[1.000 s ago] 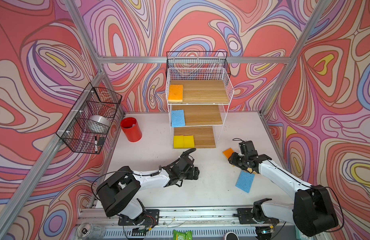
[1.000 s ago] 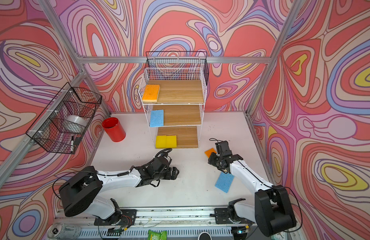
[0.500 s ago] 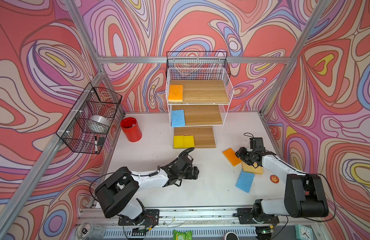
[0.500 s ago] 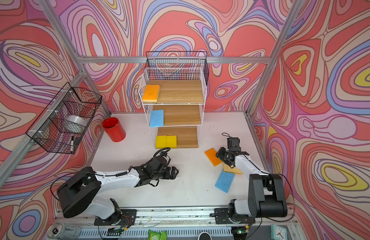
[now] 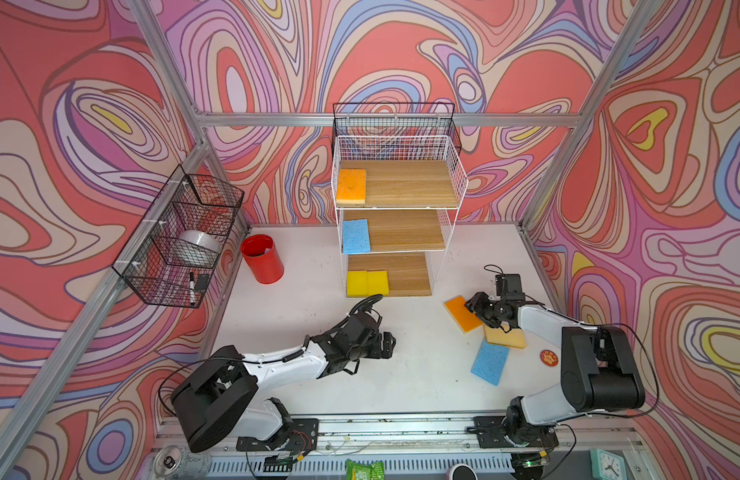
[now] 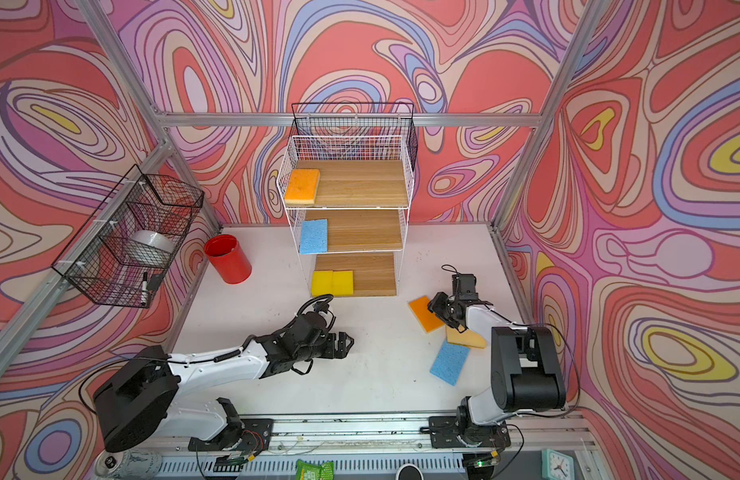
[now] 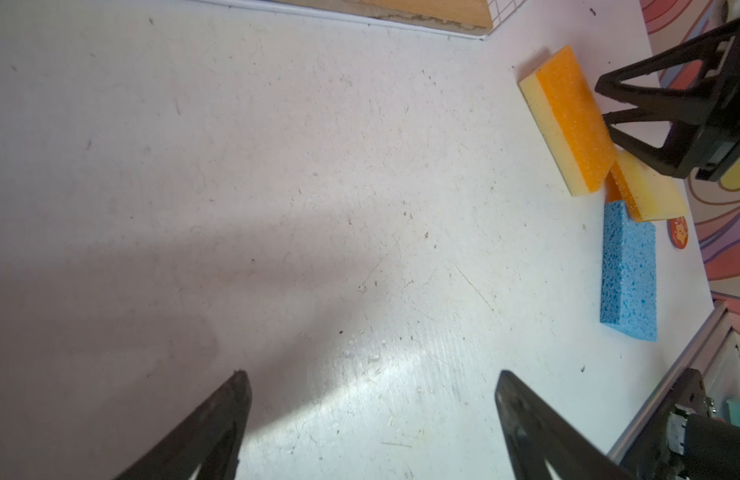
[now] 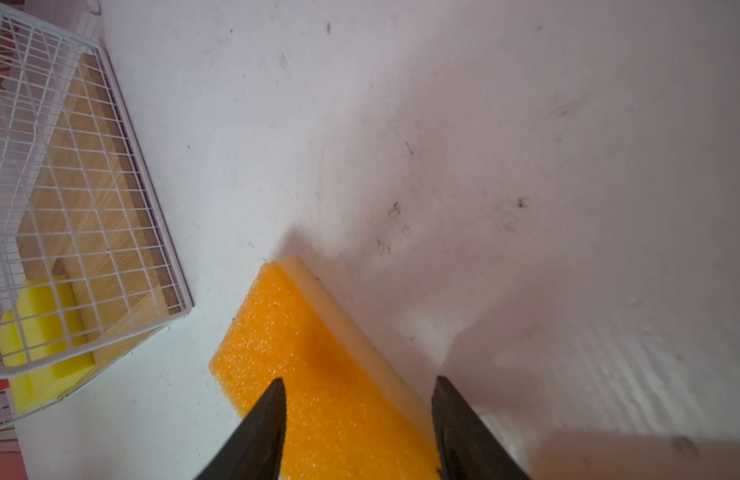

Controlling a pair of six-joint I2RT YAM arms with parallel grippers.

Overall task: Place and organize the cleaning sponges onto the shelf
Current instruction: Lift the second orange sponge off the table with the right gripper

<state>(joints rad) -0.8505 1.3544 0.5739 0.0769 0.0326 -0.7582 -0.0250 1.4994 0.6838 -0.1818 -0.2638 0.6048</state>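
The right gripper (image 8: 360, 379) is seen spread over one edge of an orange sponge (image 8: 293, 345) laid flat on the counter (image 8: 484, 145) near the shelf (image 8: 90, 232). The left gripper (image 7: 372, 374) is seen spread wide above the counter.

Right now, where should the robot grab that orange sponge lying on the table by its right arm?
Probably across its short width, pinching the two long sides, coming straight down from above. The orange sponge lies flat, orange face up, so only its thin sides offer opposing surfaces, and the open right gripper hovers over it.
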